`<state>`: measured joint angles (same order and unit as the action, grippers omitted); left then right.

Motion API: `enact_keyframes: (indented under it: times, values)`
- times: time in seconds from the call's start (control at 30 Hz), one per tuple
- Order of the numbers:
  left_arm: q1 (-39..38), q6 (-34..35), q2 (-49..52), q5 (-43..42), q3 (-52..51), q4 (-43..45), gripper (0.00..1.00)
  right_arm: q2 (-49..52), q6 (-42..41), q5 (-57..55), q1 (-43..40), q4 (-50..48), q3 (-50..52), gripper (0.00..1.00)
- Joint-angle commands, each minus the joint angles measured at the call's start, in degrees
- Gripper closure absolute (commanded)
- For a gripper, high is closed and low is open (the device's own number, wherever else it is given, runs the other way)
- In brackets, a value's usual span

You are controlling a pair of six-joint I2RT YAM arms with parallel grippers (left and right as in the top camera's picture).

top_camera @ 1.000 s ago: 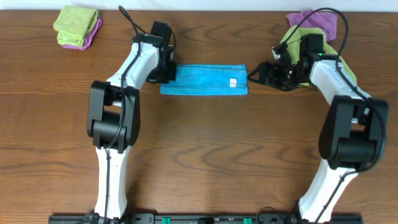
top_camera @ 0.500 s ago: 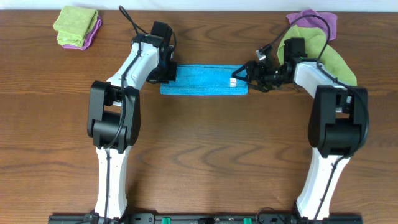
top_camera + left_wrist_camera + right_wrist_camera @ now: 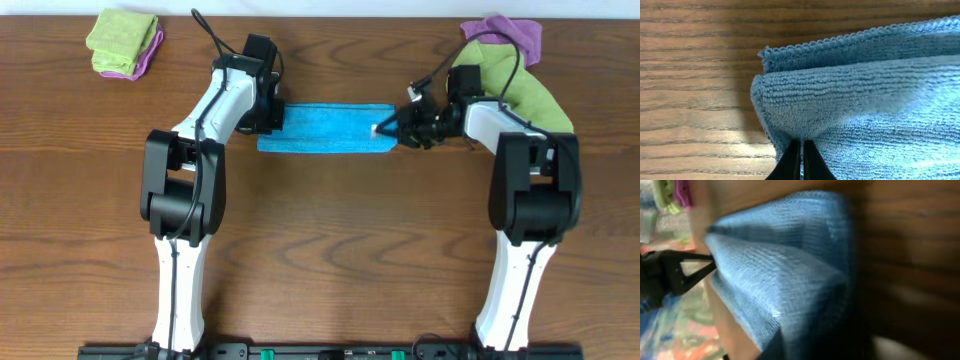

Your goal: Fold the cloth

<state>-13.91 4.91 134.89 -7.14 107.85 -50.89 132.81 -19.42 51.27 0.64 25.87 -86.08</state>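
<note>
Dealing here with the cloth (image 3: pixel 325 130), laid as a long narrow blue strip on the table (image 3: pixel 320 250), far of centre, between the two arms. Judged soft, light and limp: apt to sag and drape wherever unsupported, with a grippy pile and nothing fragile about it. Best taken at the short ends, pinching all layers together near the corners so that none slips free. At the left end, held by the left gripper (image 3: pixel 801 159), fingertips pressed tight together on the blue pile. At the right end, beside the white tag (image 3: pixel 377 130), nipped by the right gripper (image 3: pixel 388 128), closed on the edge, with the pile bunched close before its camera.
</note>
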Motion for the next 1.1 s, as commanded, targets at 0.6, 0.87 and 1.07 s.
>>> enact_keyframes:
  times: [0.6, 0.87, 1.07]
  values:
    - [-7.93, 7.61, 3.48, -8.41, -3.15, 2.54, 0.94, -3.87, 1.29, -30.08, 12.87, 26.29, -27.21, 0.98]
    - [-8.5, 8.87, 3.48, -9.38, -3.13, 4.02, 0.94, -3.93, 1.29, -32.65, 17.16, 27.15, -27.61, 0.98]
    - [-7.37, 8.87, 3.45, -9.38, -3.13, 3.04, 0.95, -4.09, 2.73, -32.7, 16.74, 29.27, -27.63, 0.98]
